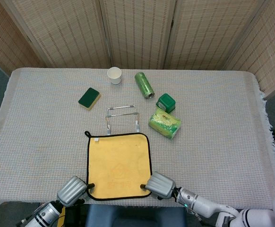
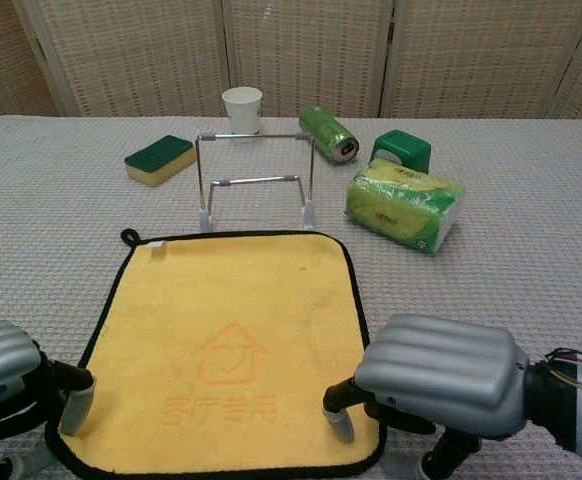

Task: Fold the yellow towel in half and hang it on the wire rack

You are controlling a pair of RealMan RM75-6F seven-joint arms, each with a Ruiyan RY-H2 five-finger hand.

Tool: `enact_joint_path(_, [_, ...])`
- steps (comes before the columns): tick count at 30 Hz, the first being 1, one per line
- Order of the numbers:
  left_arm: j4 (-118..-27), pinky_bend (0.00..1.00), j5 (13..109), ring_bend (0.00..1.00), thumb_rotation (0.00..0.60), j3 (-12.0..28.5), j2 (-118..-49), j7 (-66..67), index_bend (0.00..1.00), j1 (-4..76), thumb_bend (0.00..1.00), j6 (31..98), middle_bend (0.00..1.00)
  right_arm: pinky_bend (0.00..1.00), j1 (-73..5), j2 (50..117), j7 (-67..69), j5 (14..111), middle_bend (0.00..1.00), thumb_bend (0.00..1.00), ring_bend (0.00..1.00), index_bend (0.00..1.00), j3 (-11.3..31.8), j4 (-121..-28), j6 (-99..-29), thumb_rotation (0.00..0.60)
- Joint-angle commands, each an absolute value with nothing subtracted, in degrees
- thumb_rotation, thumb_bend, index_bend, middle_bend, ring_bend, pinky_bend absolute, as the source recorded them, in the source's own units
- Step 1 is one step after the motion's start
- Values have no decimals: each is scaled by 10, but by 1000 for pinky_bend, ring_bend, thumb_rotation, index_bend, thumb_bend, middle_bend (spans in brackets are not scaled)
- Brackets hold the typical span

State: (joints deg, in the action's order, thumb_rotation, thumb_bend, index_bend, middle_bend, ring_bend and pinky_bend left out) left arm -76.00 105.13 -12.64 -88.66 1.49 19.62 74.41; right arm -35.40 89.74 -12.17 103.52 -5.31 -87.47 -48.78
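Our left hand (image 2: 6,380) and right hand (image 2: 436,375) each press a fingertip on a near corner of our one yellow towel (image 2: 233,345); whether they grip it we cannot tell. It lies flat, nearly square, hanging loop toward our one wire rack (image 2: 256,180) just beyond.

Left hand (image 2: 1,375) cropped by frame edge

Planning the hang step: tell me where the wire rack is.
In the head view the wire rack stands mid-table, just behind the yellow towel's far edge, left of the tissue pack.
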Motion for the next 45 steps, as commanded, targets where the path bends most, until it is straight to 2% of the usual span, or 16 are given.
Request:
enact_joint_path(1, [-760,905,1052,870,600,-126,-887,15,591,197,493,744,934,1000,-357,907,-125,1037,856,372,983,448,-55,-865,-494,600])
enact_joint_path(14, [-761,905,1051,869,600,-124,-880,3,590,197,493,751,934,1000,-357,944,-110,1038,890,481,1000,621,-54,-828,-544,600])
enact_joint_path(21, [-804,905,1036,870,600,-114,-849,-42,590,213,493,742,934,1000,-361,936,-112,1023,894,493,1000,657,-41,-848,-558,600])
enact_joint_path(32, [-866,905,955,869,600,-61,-794,-145,589,264,493,670,934,1000,-368,945,-117,965,898,505,1000,680,6,-848,-563,600])
enact_joint_path(45, [-848,905,855,869,600,2,-781,-207,581,308,492,584,934,1000,-381,980,-131,901,901,505,1000,690,49,-798,-560,600])
